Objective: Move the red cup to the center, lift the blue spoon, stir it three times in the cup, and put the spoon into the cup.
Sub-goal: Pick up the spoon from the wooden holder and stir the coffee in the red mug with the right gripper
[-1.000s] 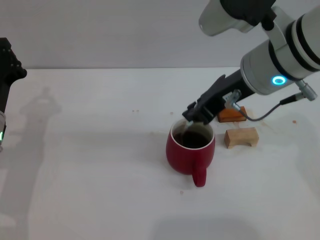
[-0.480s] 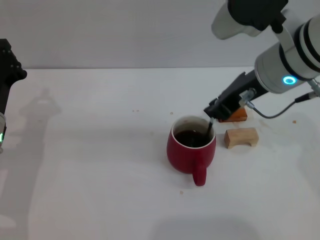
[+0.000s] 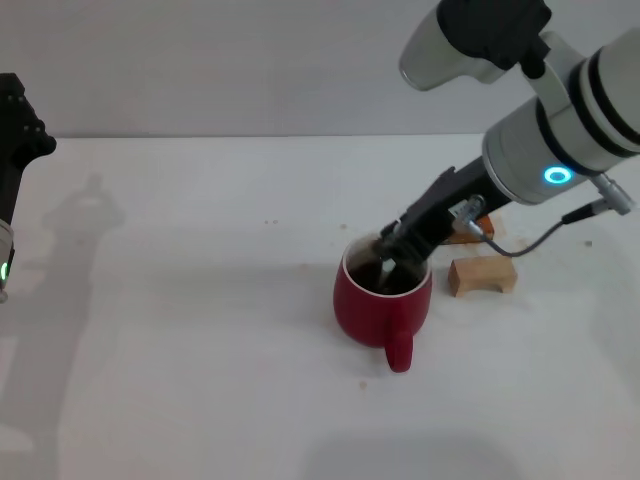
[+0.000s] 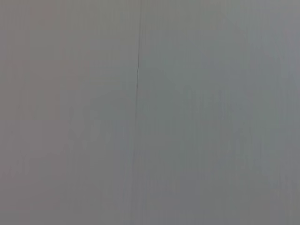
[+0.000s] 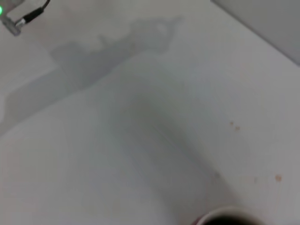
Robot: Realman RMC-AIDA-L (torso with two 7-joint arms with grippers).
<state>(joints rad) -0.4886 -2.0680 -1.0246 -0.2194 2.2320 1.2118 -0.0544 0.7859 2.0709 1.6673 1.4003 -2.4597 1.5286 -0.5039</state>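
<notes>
The red cup (image 3: 378, 306) stands near the table's middle, its handle toward me and dark liquid inside. My right gripper (image 3: 397, 246) hangs just above the cup's far rim, shut on the blue spoon (image 3: 388, 268). The spoon's grey lower part dips into the liquid, and its handle is hidden between the fingers. In the right wrist view only a sliver of the cup's rim (image 5: 228, 217) shows. My left arm (image 3: 14, 140) stays parked at the far left edge.
An orange-brown wooden block (image 3: 470, 232) and a tan wooden block (image 3: 483, 274) lie just right of the cup, under the right arm. The white table (image 3: 180, 330) stretches left and toward me. The left wrist view shows only a grey surface.
The right gripper swung with the spoon from the cup's left rim to its right rim, then back over the middle of the cup. The cup stayed put.
</notes>
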